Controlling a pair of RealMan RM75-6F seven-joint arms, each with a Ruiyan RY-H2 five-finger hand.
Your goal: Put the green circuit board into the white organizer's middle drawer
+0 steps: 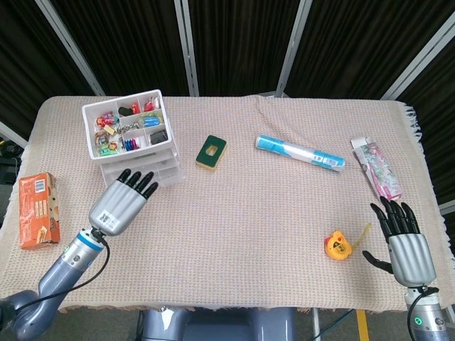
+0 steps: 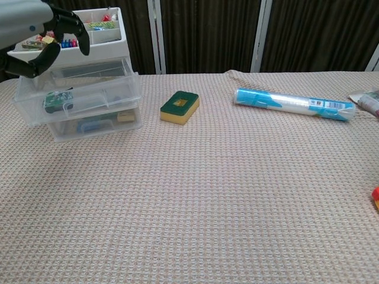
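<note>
Green circuit board (image 2: 57, 99) lies inside the pulled-out middle drawer (image 2: 80, 94) of the white organizer (image 1: 131, 135) at far left; left hand (image 1: 124, 201), empty and half-curled, hovers beside it, so only closing appears left.

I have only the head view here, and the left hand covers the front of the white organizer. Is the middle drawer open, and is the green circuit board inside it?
Observer: Yes. In the chest view the middle drawer is pulled out, and the green circuit board lies inside, near its left side.
Operator: Does the left hand hold something?
Observer: No. The left hand is above the drawer with nothing in it.
Operator: Is the bottom drawer empty?
Observer: No. The bottom drawer holds a blue item and a small tan one; I cannot identify them.
</note>
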